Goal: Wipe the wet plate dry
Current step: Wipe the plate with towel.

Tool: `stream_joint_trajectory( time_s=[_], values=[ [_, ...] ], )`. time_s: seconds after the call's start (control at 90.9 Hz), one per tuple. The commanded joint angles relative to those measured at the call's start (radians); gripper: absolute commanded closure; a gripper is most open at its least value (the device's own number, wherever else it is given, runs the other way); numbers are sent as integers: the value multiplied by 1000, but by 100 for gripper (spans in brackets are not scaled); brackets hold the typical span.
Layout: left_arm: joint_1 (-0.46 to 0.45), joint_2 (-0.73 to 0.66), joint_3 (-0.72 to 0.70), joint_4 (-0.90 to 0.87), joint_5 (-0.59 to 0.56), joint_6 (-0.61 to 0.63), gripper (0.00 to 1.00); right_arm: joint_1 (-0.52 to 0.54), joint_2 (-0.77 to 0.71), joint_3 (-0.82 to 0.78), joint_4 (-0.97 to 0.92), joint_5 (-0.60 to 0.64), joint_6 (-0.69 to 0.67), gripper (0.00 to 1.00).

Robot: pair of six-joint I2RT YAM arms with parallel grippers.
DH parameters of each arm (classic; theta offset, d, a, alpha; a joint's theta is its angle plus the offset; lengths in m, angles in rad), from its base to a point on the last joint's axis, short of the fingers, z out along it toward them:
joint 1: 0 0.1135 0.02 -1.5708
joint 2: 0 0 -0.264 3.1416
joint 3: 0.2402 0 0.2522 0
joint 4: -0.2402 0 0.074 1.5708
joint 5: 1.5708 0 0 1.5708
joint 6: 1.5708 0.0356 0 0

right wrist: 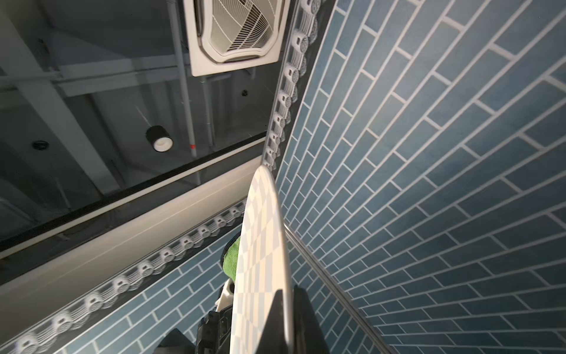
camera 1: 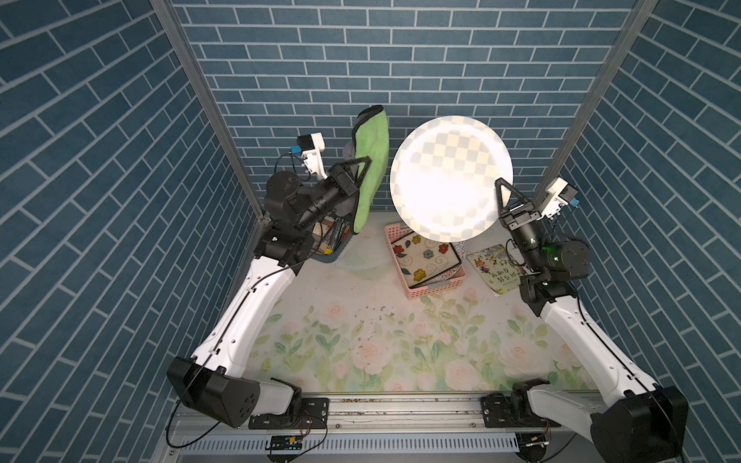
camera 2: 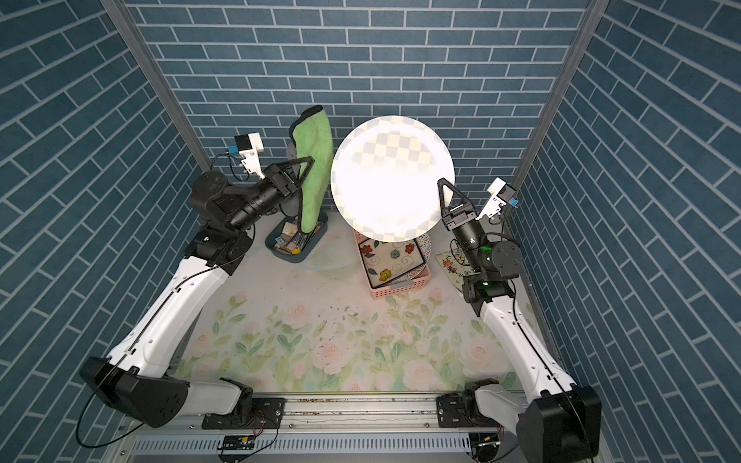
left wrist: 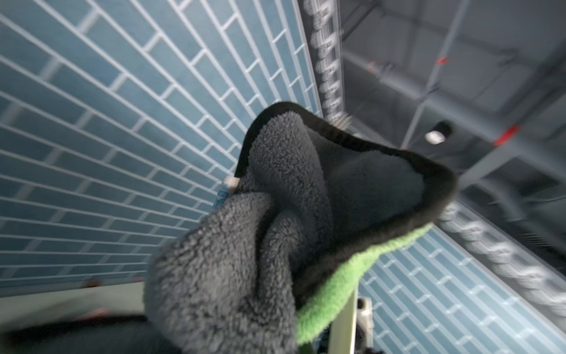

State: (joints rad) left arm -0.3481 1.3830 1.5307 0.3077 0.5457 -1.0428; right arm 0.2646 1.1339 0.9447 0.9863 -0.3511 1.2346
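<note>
Plate (camera 1: 451,178): raised over the pink basket (camera 1: 435,288), rim pinched by the right gripper (camera 1: 501,186); glare washes out its face in both top views.
Right wrist view: plate (right wrist: 263,260) edge-on, checks crisp.
Cloth (camera 1: 371,160): clamped in the left gripper (camera 1: 363,166), just beside the plate; green from above, grey and blurred in the left wrist view.
Below: book (camera 1: 497,268); tray of pens (camera 1: 328,258), partly hidden by the cloth.

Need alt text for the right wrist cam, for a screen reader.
A checkered plate, seen almost edge-on, is clamped at its rim by the right gripper. A bit of green cloth shows past the plate. A blue brick-pattern wall and a ceiling vent fill the rest.
</note>
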Motion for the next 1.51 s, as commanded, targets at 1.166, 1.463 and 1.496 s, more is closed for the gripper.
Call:
stream_joint_trajectory(
  time_s=[1.166,1.463,1.496],
  values=[
    [-363,168,-34,832,79,-517,100,236,386,341,296,171,170,100],
    [-157,-172,-269,470,80,-269,100,57,284,187,152,179,139,100],
    [-108,-218,-258,295,68,-150,100,50,249,147,99,172,102,100]
  ],
)
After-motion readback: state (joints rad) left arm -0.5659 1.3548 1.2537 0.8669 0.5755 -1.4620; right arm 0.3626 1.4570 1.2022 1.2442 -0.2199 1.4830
